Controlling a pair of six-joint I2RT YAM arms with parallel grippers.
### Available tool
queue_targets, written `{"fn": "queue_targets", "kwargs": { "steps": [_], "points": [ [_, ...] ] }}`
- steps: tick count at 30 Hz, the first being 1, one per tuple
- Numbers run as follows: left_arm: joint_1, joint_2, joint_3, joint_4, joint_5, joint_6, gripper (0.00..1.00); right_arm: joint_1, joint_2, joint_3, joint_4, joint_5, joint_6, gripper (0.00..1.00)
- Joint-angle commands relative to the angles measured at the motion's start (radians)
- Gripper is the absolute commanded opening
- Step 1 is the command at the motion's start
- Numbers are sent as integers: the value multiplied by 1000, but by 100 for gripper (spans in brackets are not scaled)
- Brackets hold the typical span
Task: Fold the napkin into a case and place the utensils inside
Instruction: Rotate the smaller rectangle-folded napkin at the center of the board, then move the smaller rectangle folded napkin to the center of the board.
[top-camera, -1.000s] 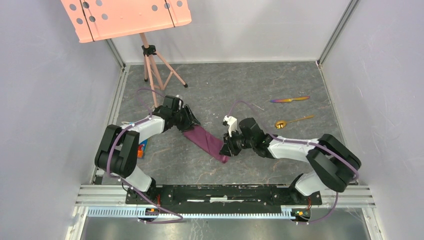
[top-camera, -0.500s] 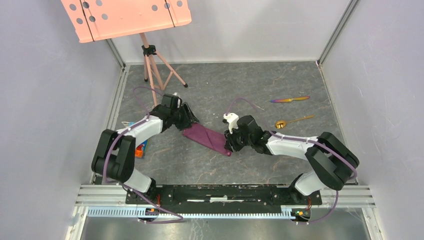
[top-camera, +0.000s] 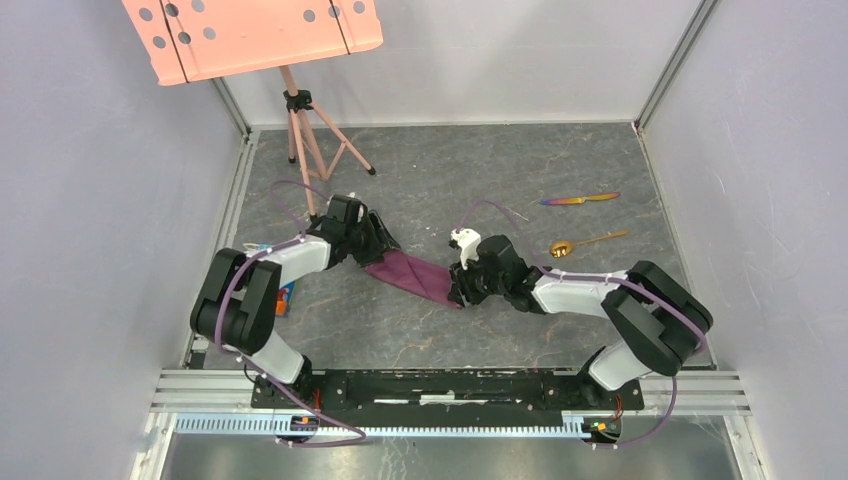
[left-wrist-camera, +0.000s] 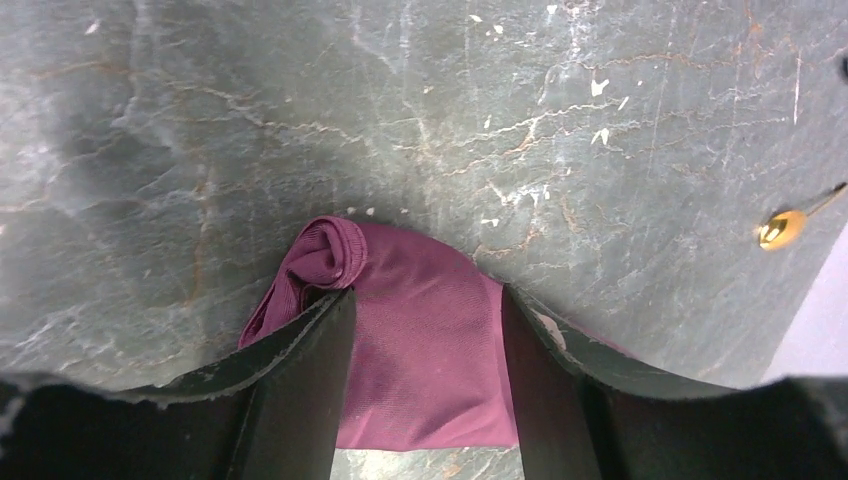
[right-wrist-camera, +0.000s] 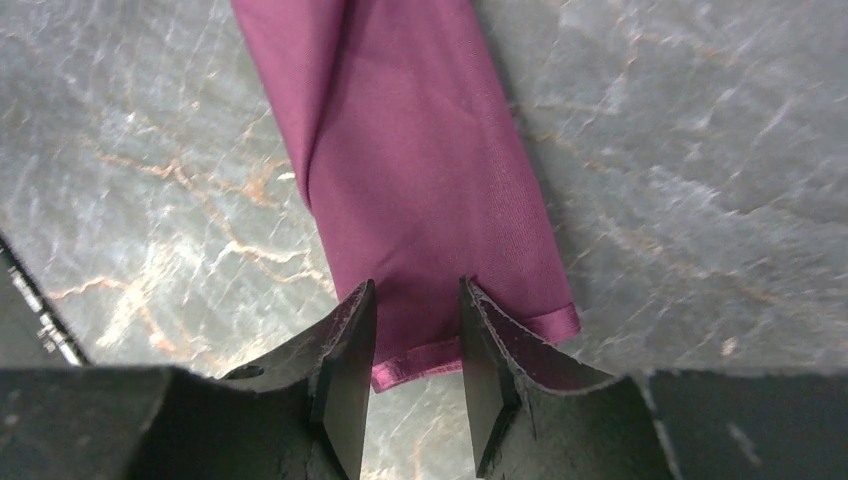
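The plum-purple napkin (top-camera: 415, 276) lies flat on the marbled table as a narrow oblong case, slanting between the two arms. My left gripper (top-camera: 378, 254) stands open over its upper-left end. In the left wrist view the cloth (left-wrist-camera: 430, 330) lies slack between the wide-apart fingers of that gripper (left-wrist-camera: 425, 296), with one corner bunched. My right gripper (top-camera: 459, 290) is open over the lower-right end. There the hemmed edge (right-wrist-camera: 410, 150) passes between the jaws of the gripper (right-wrist-camera: 416, 290). The gold spoon (top-camera: 588, 242) and the iridescent knife (top-camera: 580, 199) lie at the right.
A pink perforated music stand (top-camera: 250, 35) on a tripod (top-camera: 310, 140) stands at the back left. A small blue-and-orange block (top-camera: 285, 297) sits by the left arm's elbow. Grey walls enclose the table on three sides.
Both grippers have opened and let go of the cloth. The napkin's right end has swung away from the arms' bases, so the strip lies less steeply. The right gripper followed it.
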Motion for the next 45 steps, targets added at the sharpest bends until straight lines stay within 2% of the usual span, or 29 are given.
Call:
{"fn": "queue_targets", "kwargs": {
  "steps": [1, 6, 9, 13, 16, 18, 21, 24, 27, 31, 34, 39, 43, 45],
  "points": [
    [2, -69, -89, -18, -145, -1, 65, -18, 77, 57, 18, 133, -126, 42],
    [2, -241, -239, -39, -157, -24, 68, -22, 193, 176, 10, 259, -267, 45],
    [-4, -342, -307, -79, -123, -46, 69, -23, 268, 272, 29, 271, -309, 48],
    [-78, -509, -388, -134, -133, -120, 69, -14, 413, 474, 138, 48, -274, 52],
    [-185, -639, -408, -184, -163, -166, 71, -6, 548, 686, 154, -115, -119, 52],
    [-232, -692, -378, -235, -143, -151, 73, -7, 571, 774, 168, -169, -17, 52],
    [-256, -741, -286, -355, -138, -68, 77, -23, 536, 863, 21, -181, 25, 56],
    [-258, -708, -153, -490, -203, 51, 82, -95, 399, 739, -6, -198, 88, 64],
    [-263, -596, -66, -526, -212, 130, 80, -200, 245, 538, 37, -229, 146, 65],
    [-288, -409, 51, -557, -226, 211, 74, -308, 73, 326, -10, -237, 80, 66],
    [-300, -329, 97, -581, -261, 239, 71, -344, -29, 197, -10, -236, 47, 66],
    [-303, -385, 47, -574, -284, 138, 61, -332, -103, 39, 39, -296, 36, 65],
    [-301, -444, -65, -552, -284, 27, 47, -271, -88, -45, 206, -428, 148, 63],
    [-301, -448, -106, -536, -290, -10, 46, -207, -58, -58, 272, -457, 197, 62]
  ]
}}
